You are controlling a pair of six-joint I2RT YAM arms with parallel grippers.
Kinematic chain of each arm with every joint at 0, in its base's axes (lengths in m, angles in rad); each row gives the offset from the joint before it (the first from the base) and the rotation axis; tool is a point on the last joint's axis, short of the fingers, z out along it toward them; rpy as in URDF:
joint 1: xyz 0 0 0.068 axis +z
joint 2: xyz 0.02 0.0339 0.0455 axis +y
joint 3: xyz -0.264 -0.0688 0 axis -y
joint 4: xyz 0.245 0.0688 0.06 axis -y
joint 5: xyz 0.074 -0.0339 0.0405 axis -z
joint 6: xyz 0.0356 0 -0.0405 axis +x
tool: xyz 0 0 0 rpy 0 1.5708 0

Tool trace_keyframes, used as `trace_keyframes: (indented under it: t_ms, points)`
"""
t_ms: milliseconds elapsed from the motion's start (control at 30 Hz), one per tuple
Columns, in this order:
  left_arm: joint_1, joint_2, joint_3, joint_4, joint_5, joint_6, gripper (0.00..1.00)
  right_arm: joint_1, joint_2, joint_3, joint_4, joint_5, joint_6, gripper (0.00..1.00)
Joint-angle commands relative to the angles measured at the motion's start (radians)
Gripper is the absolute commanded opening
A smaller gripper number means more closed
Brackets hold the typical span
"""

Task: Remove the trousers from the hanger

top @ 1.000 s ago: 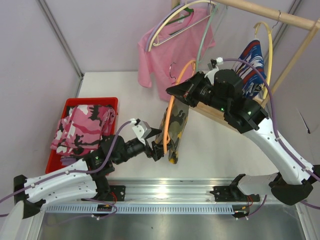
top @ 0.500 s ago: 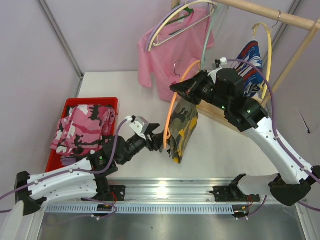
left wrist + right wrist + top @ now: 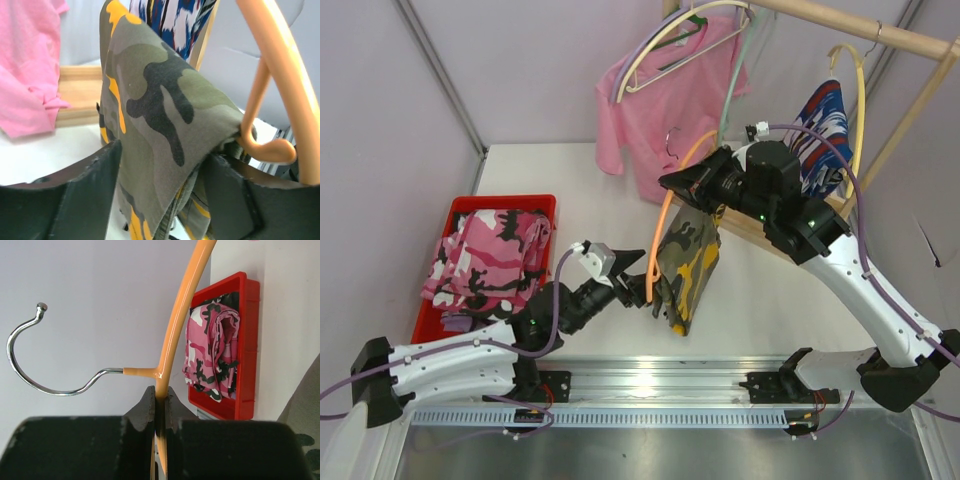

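While right hand (image 3: 160, 407) clamps orange hanger (image 3: 181, 315), left hand (image 3: 160, 172) straddles yellow-olive camo trousers (image 3: 160, 100), touching cloth both sides, can't tell if actually pinching.

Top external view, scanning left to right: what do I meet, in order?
Red bin holding pink camouflage trousers → left tool → yellow-olive camouflage trousers → blue, white and red trousers.

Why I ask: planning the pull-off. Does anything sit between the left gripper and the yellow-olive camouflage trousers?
Nothing visible does. The yellow-olive trousers lie between the fingers of the left gripper. They hang folded over the orange hanger, clamped by the right gripper.
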Motion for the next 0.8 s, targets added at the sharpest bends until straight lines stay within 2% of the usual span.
trace_keyframes:
  t_ms: [0, 100, 133, 200, 233, 300, 333, 400, 767]
  points:
    - [-0.006, 0.008, -0.045, 0.252, 0.011, -0.003, 0.66, -0.005, -0.053, 0.032, 0.174, -0.023, 0.022, 0.00]
    - [-0.006, 0.058, -0.044, 0.330, 0.021, 0.014, 0.56, -0.007, -0.050, 0.029, 0.179, -0.031, 0.027, 0.00]
    - [-0.008, 0.083, -0.038, 0.367, 0.027, 0.015, 0.46, -0.005, -0.048, 0.031, 0.180, -0.033, 0.027, 0.00]
    - [-0.008, 0.106, -0.035, 0.403, 0.040, 0.020, 0.35, -0.005, -0.050, 0.031, 0.180, -0.036, 0.025, 0.00]
    - [-0.008, 0.115, -0.019, 0.410, 0.046, 0.020, 0.22, -0.005, -0.050, 0.032, 0.176, -0.034, 0.022, 0.00]
    - [-0.008, 0.131, -0.007, 0.413, 0.041, 0.018, 0.12, -0.003, -0.053, 0.032, 0.168, -0.031, 0.011, 0.00]
    - [-0.006, 0.131, -0.004, 0.413, 0.029, 0.015, 0.03, -0.005, -0.054, 0.032, 0.157, -0.025, 0.005, 0.00]
    - [-0.008, 0.112, -0.009, 0.424, 0.014, 0.006, 0.00, -0.003, -0.057, 0.032, 0.146, -0.019, -0.012, 0.00]
    - [-0.006, -0.049, -0.015, 0.435, -0.045, 0.030, 0.00, -0.003, -0.077, 0.026, 0.083, 0.007, -0.068, 0.00]
